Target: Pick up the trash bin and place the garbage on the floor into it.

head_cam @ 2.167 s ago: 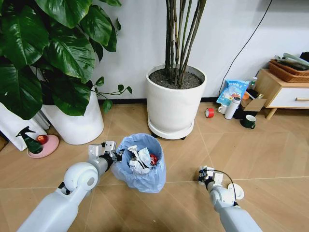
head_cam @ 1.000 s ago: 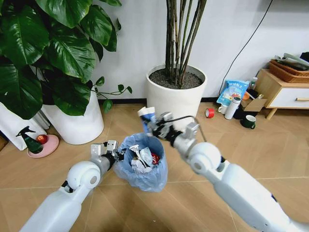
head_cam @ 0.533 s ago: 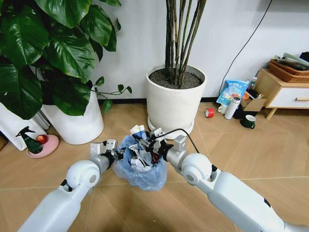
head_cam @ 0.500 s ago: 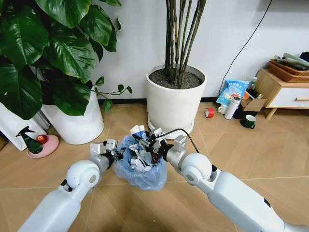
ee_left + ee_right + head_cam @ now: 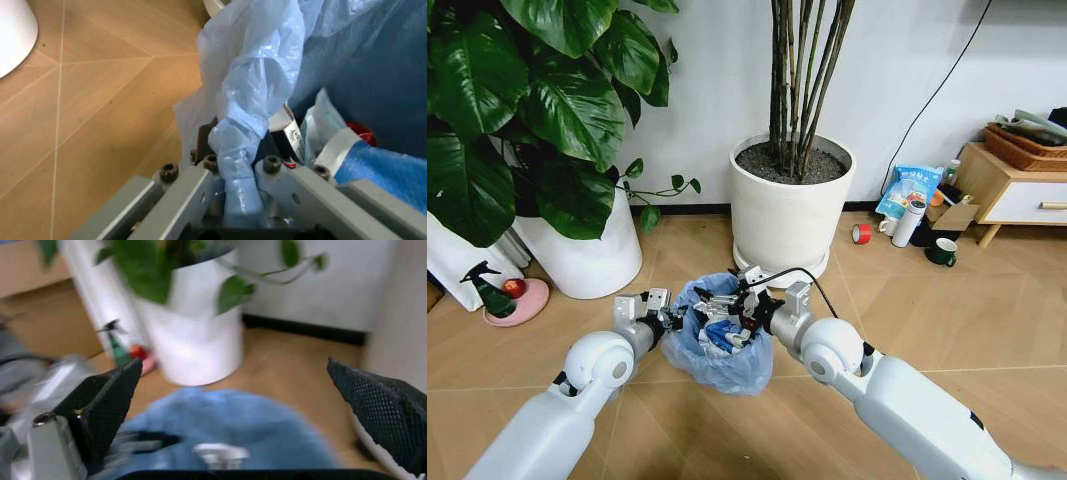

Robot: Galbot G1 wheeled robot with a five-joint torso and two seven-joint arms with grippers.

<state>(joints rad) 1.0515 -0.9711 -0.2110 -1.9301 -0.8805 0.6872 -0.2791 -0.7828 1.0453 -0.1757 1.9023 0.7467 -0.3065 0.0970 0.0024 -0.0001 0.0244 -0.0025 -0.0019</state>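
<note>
Holding the trash bin [image 5: 717, 340] steady is the left tool's [image 5: 670, 318] job at this moment: in the left wrist view its two grey fingers [image 5: 193, 185] are closed on a bunched fold of the crinkled light-blue bag at the bin's rim, while the bin stands at lower centre of the head view, on the floor [image 5: 907, 320]. The right tool [image 5: 739, 300] sits directly over the bin's mouth; in the right wrist view its dark mesh-faced pads [image 5: 110, 405] stand wide apart with nothing between them.

To do this step well, I judge the drop should be made with the open tool centred over the mouth, not over the rim, since the bag's edge is soft and a piece landing on it could slide off outside. The left tool should keep its pinch firm and level; the bag is thin, and a tug could pull the liner loose. The right arm should lift straight up before swinging away, so as not to snag the liner.

Inside the bin, the garbage [image 5: 725, 325] lies in a loose heap: crumpled white paper, a small blue-and-white bottle [image 5: 727, 338], and a red wrapper [image 5: 360, 134] tucked against the bag wall. The bin looks fairly full but not overflowing.

A big white plant pot [image 5: 789, 225] stands just behind, upper centre.
</note>
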